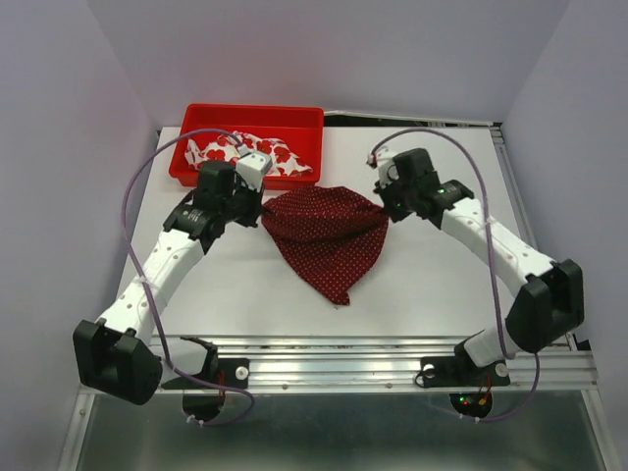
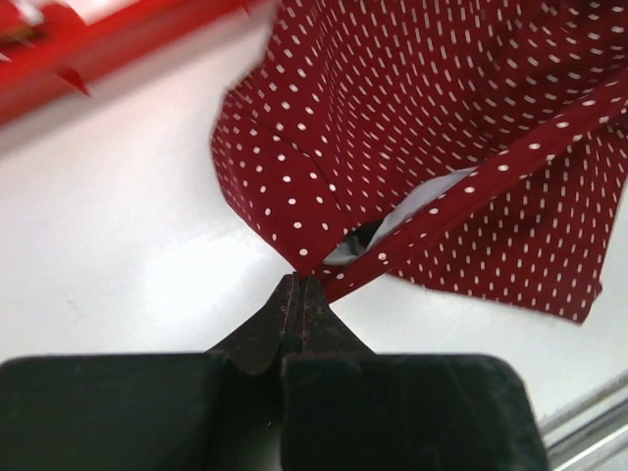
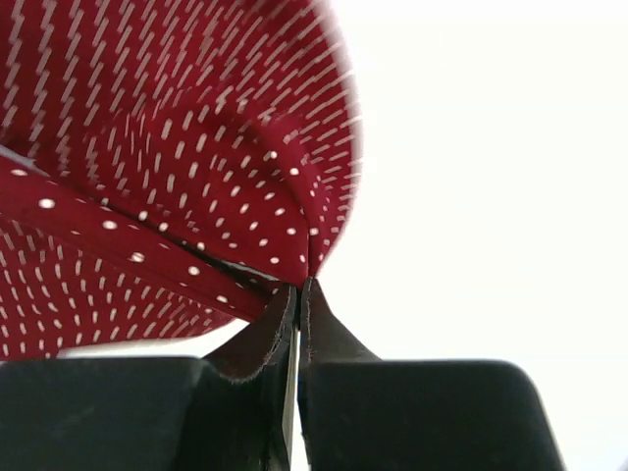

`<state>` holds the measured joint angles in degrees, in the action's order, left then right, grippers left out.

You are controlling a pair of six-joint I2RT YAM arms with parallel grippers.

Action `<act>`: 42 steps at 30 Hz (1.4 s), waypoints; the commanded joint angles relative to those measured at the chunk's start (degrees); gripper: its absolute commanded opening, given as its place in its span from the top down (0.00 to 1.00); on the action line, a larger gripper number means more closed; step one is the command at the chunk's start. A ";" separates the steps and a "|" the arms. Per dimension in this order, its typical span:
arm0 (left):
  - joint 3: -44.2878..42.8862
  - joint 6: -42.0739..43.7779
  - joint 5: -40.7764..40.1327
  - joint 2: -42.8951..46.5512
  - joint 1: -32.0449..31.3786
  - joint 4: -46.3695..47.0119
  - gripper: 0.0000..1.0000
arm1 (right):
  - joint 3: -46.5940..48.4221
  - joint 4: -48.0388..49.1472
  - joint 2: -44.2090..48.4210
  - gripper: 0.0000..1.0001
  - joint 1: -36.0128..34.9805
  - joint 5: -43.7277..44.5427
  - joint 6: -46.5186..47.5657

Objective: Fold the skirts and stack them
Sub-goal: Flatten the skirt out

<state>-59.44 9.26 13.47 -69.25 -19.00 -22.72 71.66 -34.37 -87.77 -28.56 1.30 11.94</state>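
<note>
The dark red polka-dot skirt [image 1: 329, 235] hangs stretched between my two grippers above the table's middle, its lower corner pointing down toward the table. My left gripper [image 1: 263, 208] is shut on the skirt's left corner [image 2: 294, 245]. My right gripper [image 1: 383, 208] is shut on its right corner [image 3: 294, 245]. In each wrist view the jaws are pressed together with cloth pinched at their tips, the left gripper [image 2: 299, 280] and the right gripper [image 3: 299, 287]. The white skirt with red flowers [image 1: 245, 152] lies crumpled in the red tray.
The red plastic tray [image 1: 294, 118] stands at the back left of the white table [image 1: 432, 285], and its edge shows in the left wrist view [image 2: 98, 49]. A metal rail [image 1: 373, 365] runs along the near edge. Grey walls enclose both sides.
</note>
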 commanded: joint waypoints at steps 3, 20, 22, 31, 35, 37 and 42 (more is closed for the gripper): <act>-13.92 -4.50 -8.72 4.83 0.46 8.83 1.00 | 14.81 5.72 9.63 0.99 10.53 7.84 2.99; -16.07 -2.66 -1.00 7.91 0.46 11.29 1.00 | 23.35 7.38 12.01 0.99 18.96 11.62 9.24; -15.53 -3.54 1.62 5.99 0.46 13.05 1.00 | 24.75 7.83 9.73 0.99 20.46 11.88 9.50; -39.76 -8.90 7.71 -19.49 -1.73 14.98 1.00 | 46.27 6.95 -10.21 0.99 31.27 10.92 12.66; -57.33 -10.66 8.15 -33.55 -2.88 15.95 1.00 | 60.55 4.06 -17.60 0.99 33.30 12.23 12.84; -70.46 -12.23 8.14 -42.31 -2.97 16.48 1.00 | 69.09 2.74 -22.17 0.99 33.30 13.02 13.10; -83.91 -15.49 9.37 -50.80 -2.97 25.58 1.00 | 74.42 6.32 -23.69 0.99 33.92 15.75 13.37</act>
<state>-135.59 -4.21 24.88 -121.32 -23.75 -6.72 140.31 -34.33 -114.24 2.48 7.81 22.61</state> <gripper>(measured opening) 0.018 0.028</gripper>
